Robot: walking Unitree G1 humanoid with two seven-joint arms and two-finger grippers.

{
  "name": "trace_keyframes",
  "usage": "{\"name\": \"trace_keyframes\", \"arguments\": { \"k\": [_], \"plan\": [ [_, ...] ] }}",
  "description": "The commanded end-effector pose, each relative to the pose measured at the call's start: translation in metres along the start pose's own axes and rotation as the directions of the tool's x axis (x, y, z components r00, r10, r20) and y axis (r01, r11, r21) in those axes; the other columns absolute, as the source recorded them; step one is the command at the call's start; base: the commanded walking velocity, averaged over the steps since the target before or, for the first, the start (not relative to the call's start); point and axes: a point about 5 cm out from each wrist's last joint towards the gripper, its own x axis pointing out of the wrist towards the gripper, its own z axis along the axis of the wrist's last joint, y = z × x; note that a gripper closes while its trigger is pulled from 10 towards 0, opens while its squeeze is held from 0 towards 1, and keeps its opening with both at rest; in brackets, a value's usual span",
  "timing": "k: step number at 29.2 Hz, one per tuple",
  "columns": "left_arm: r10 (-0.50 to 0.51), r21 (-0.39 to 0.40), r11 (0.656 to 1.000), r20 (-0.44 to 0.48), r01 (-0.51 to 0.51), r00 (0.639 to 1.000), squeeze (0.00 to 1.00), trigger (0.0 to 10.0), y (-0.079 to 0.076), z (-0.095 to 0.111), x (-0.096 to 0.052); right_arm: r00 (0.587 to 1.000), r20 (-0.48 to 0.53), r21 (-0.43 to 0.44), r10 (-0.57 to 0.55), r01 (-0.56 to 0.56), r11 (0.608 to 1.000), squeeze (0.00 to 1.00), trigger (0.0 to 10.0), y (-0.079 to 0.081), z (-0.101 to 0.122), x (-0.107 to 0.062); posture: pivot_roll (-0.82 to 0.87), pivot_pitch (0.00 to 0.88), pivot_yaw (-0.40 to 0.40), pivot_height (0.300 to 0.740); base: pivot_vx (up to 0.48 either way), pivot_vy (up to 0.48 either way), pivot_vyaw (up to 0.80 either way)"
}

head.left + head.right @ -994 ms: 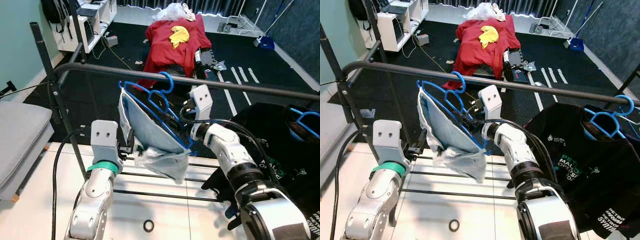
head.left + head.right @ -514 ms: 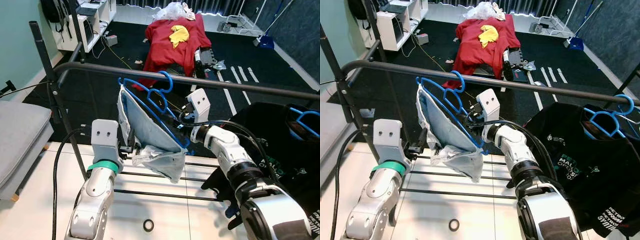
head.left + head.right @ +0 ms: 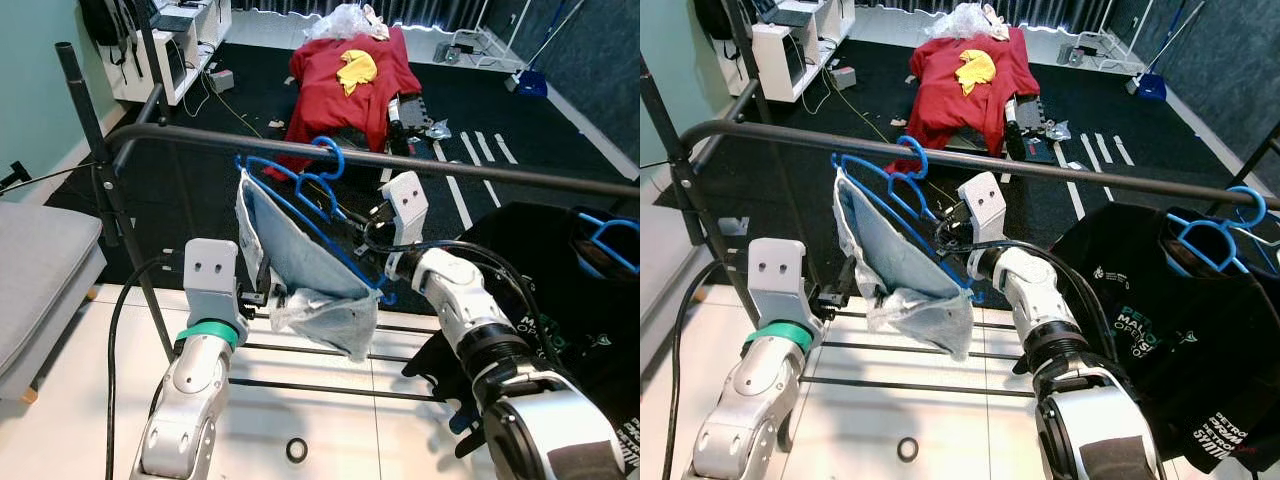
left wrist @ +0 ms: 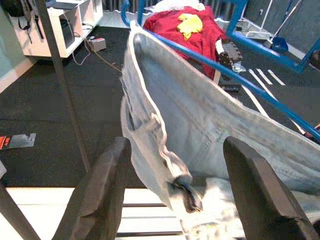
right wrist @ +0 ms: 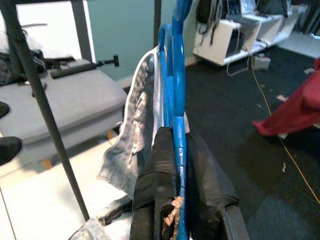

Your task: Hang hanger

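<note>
The right hand (image 3: 362, 232), clamped on the blue hanger (image 3: 300, 205), has its hook at the rail (image 3: 450, 168); next, seat and release. The left hand (image 4: 172, 190) gapes below the rail.

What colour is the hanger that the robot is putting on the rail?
Bright blue: the hanger shows best in the left eye view, carrying pale denim.

Even, bright indoor light with soft shadows; head views sharp, wrist views perhaps slightly soft up close.
</note>
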Motion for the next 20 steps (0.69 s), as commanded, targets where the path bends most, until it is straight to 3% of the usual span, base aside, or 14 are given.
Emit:
{"name": "trace_keyframes", "arguments": {
  "k": [1, 2, 3, 7, 12, 15, 16, 17, 20],
  "plan": [
    [-0.024, -0.005, 1.0, -0.03, 0.024, 0.999, 0.0, 10.0, -0.005, -0.006, 0.0, 0.997, 0.075, -0.004, -0.022, 0.022, 1.0, 0.0, 0.0, -0.003, 0.013, -0.001, -0.01, 0.124, -0.005, 0.74, 0.0, 0.0, 0.0],
    [-0.025, -0.006, 1.0, -0.03, 0.025, 0.999, 0.0, 10.0, -0.005, -0.006, 0.0, 0.996, 0.084, -0.016, -0.024, 0.026, 1.0, 0.0, 0.0, -0.003, 0.016, -0.002, -0.02, 0.123, -0.005, 0.74, 0.0, 0.0, 0.0],
    [-0.026, -0.006, 1.0, -0.029, 0.026, 0.999, 0.0, 10.0, -0.005, -0.006, 0.0, 0.995, 0.094, -0.026, -0.025, 0.028, 0.999, 0.0, 10.0, -0.002, 0.019, -0.003, -0.02, 0.125, -0.006, 0.74, 0.0, 0.0, 0.0],
    [-0.028, -0.008, 1.0, -0.028, 0.028, 0.999, 0.0, 10.0, -0.005, -0.005, 0.0, 0.993, 0.111, -0.044, -0.027, 0.032, 0.998, 0.0, 10.0, 0.004, 0.022, -0.008, -0.02, 0.126, -0.007, 0.74, 0.0, 0.0, 0.0],
    [-0.046, -0.009, 0.999, -0.029, 0.046, 0.999, 0.0, 10.0, -0.007, -0.005, 0.0, 0.997, 0.069, -0.031, -0.043, 0.045, 0.998, 0.0, 10.0, 0.016, 0.007, -0.026, -0.03, 0.131, -0.007, 0.74, 0.0, 0.0, 0.0],
    [-0.068, -0.005, 0.998, -0.02, 0.068, 0.997, 0.0, 10.0, -0.006, -0.001, -0.001, 0.997, -0.018, -0.015, -0.076, 0.076, 0.997, 0.0, 10.0, 0.029, -0.015, -0.055, -0.05, 0.139, 0.002, 0.74, 0.0, 0.0, 0.0],
    [-0.068, -0.005, 0.998, -0.02, 0.068, 0.997, 0.0, 10.0, -0.006, -0.001, -0.001, 0.997, -0.018, -0.015, -0.076, 0.076, 0.997, 0.0, 10.0, 0.029, -0.015, -0.055, -0.05, 0.139, 0.002, 0.74, 0.0, 0.0, 0.0],
    [-0.083, -0.008, 0.997, -0.009, 0.083, 0.997, 0.0, 10.0, -0.006, 0.002, -0.001, 0.993, -0.062, -0.009, -0.096, 0.096, 0.995, 0.0, 10.0, 0.035, -0.023, -0.07, -0.06, 0.141, 0.009, 0.74, 0.0, 0.0, 0.0],
    [-0.099, -0.009, 0.995, 0.01, 0.099, 0.995, 0.0, 10.0, -0.005, 0.007, 0.001, 0.991, -0.089, -0.013, -0.098, 0.097, 0.995, 0.0, 10.0, 0.041, -0.026, -0.081, -0.07, 0.145, 0.018, 0.74, 0.0, 0.0, 0.0]
  ]
}}
